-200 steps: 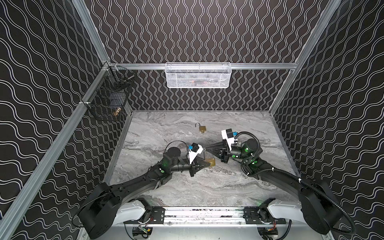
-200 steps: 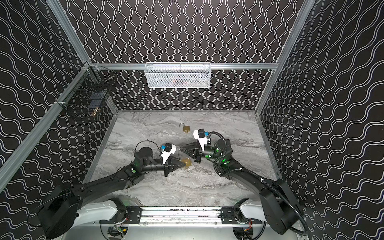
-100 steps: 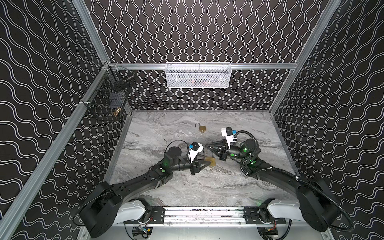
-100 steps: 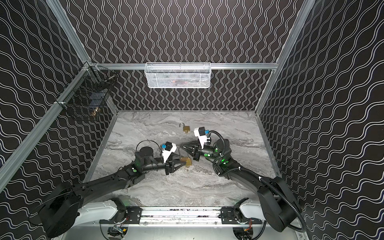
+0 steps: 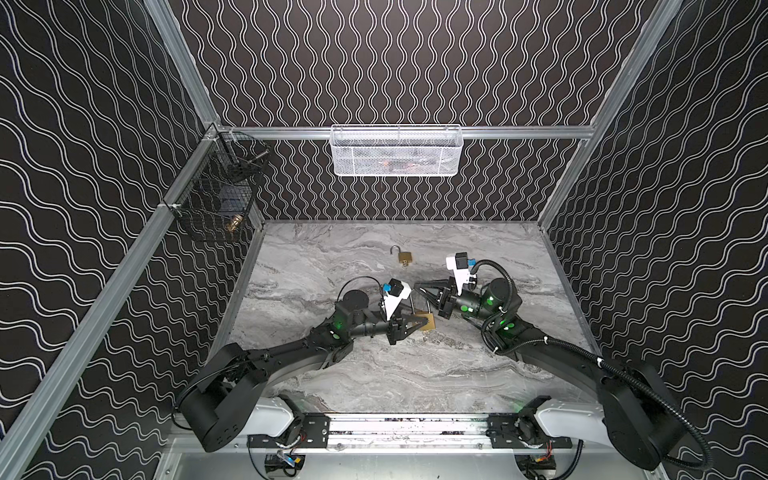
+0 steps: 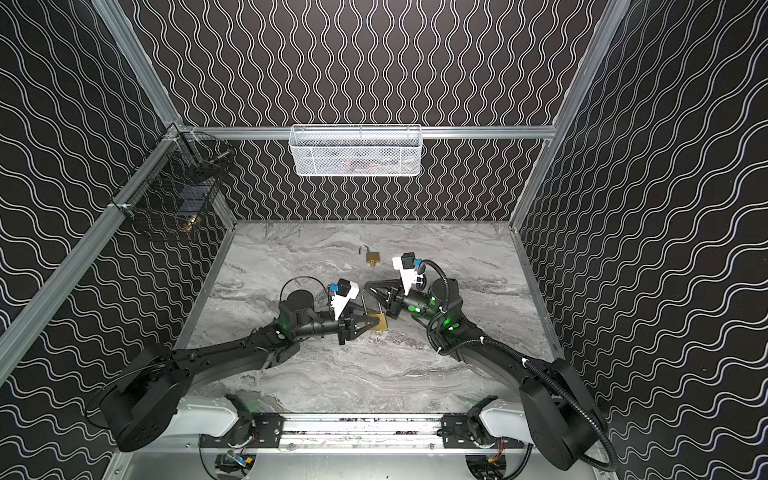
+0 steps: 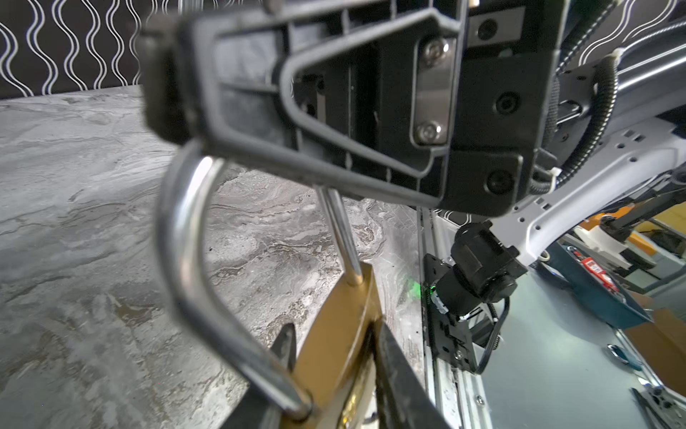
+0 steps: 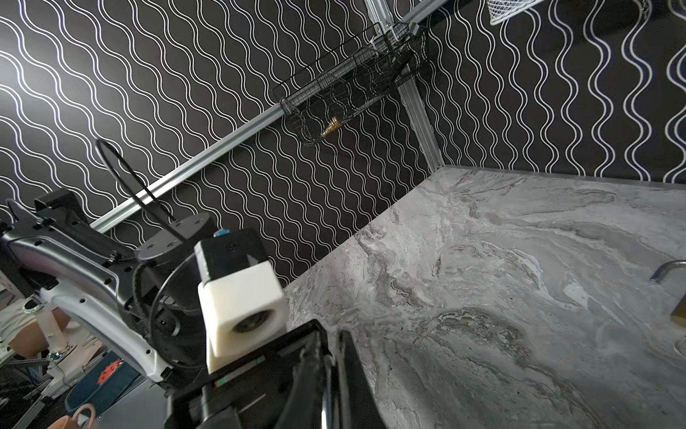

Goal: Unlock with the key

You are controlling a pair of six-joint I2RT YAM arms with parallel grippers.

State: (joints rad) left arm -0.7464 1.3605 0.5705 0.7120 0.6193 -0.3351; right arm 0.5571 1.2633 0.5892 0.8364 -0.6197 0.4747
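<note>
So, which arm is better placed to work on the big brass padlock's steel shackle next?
Right, probably. The shut right tool sits at the top bend of the steel shackle, gripping it, while the left tool is clamped on the large brass padlock, steadying it.

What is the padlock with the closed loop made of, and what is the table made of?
The padlock body looks like brass: golden yellow with a dull sheen. Its shackle looks like polished steel, silvery with bright glints. The tabletop looks like grey marble with swirly veins, but it might be a printed surface; the pictures cannot tell.
</note>
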